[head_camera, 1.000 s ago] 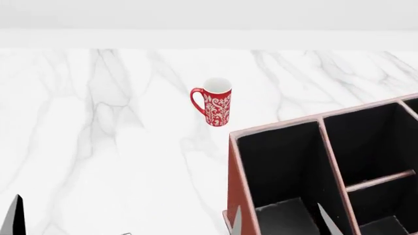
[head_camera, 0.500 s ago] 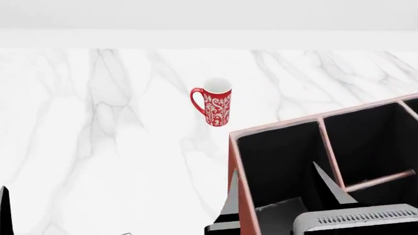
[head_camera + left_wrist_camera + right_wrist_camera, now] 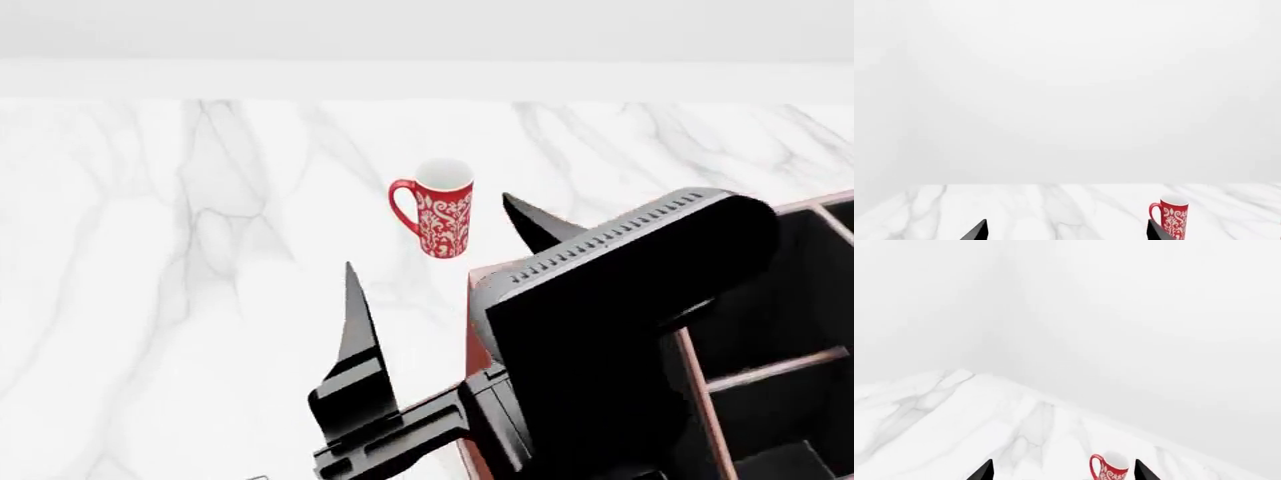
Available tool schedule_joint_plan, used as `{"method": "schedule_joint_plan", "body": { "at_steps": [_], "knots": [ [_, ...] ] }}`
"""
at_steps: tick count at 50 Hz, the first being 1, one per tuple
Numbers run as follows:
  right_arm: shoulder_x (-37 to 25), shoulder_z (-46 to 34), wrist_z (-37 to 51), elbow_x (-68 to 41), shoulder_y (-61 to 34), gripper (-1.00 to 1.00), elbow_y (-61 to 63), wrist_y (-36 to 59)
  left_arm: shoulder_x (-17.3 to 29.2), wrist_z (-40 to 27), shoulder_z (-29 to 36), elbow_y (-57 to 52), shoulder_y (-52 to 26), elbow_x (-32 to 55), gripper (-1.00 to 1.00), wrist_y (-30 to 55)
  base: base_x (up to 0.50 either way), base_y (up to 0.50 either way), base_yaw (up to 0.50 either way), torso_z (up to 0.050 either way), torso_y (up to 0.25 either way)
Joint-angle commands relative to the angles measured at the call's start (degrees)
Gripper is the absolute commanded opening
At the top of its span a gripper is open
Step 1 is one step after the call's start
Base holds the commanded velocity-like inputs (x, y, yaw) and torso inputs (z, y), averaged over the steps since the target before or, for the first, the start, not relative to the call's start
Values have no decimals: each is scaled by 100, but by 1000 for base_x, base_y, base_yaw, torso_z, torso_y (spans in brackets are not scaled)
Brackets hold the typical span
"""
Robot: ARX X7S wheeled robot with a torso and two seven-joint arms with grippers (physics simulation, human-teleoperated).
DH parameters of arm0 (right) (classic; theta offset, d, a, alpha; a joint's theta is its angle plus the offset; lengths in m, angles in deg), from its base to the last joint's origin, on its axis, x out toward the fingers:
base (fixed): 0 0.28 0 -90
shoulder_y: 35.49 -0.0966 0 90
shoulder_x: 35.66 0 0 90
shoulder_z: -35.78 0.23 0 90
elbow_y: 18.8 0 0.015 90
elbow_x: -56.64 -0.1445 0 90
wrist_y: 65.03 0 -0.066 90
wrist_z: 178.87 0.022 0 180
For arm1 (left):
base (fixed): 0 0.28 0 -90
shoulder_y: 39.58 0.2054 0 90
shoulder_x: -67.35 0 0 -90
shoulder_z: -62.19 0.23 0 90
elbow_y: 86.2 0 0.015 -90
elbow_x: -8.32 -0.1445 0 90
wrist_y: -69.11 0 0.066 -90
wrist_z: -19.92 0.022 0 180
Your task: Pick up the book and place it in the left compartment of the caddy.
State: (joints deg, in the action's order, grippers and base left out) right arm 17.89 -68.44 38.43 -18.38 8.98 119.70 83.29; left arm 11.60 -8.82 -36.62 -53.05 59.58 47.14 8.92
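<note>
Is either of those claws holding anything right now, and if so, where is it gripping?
No. The right gripper is open above the table with only air between its fingers, and the left gripper also shows spread fingers with nothing between them.

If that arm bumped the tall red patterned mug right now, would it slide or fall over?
The tall red patterned mug with the white inside looks narrow for its height, so a knock near the rim would probably tip it. It appears rigid and glazed, so a low nudge might slide it across the smooth white marble counter.
</note>
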Motion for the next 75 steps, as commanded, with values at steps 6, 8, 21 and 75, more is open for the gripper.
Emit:
{"method": "schedule_joint_plan", "body": {
  "at_steps": [6, 8, 21, 75],
  "knots": [
    [138, -502, -1574, -398, -1443, 100, -953, 369, 184, -125, -462, 123, -6, 376, 100, -53, 0, 0, 0, 0, 0],
    [125, -636, -1763, -422, -1596, 100, -1075, 510, 195, -141, -520, 144, -8, 450, 100, -54, 0, 0, 0, 0, 0],
    [288, -1450, -2984, 164, -2638, 100, -1968, 1007, 266, -181, -699, 216, 39, 514, 100, -111, 0, 0, 0, 0, 0],
    [836, -4105, -7602, 2052, -3973, 100, -4102, 209, 321, -163, -904, 396, 204, 549, 100, -372, 0, 0, 0, 0, 0]
  ]
}}
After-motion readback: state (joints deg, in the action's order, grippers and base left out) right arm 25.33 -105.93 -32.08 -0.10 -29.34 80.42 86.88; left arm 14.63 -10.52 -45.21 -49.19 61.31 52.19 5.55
